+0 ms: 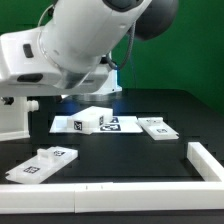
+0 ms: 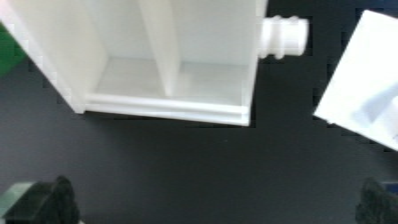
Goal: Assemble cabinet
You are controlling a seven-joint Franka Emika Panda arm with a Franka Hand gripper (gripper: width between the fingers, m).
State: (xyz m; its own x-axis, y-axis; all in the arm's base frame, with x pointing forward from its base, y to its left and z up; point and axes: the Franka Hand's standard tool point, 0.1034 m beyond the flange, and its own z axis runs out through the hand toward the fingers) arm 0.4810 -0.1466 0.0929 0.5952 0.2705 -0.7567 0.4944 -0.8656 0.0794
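In the wrist view the white cabinet body [image 2: 151,62] lies on the black table with its open side towards the camera. An inner divider splits it in two, and a small ribbed knob [image 2: 281,35] sticks out of one side. My gripper [image 2: 214,205] is open and empty, with dark fingertips [image 2: 43,200] wide apart above bare table, short of the body. In the exterior view the body [image 1: 88,121] sits under the arm, which hides the gripper. A flat tagged panel [image 1: 158,127] lies to the exterior view's right, and another [image 1: 42,163] lies at the front left.
A flat white marker board [image 1: 122,124] lies next to the body, and its corner also shows in the wrist view [image 2: 365,95]. A long plain white rail [image 1: 110,196] runs along the table's front edge and turns up the right side [image 1: 206,160]. A green wall stands behind.
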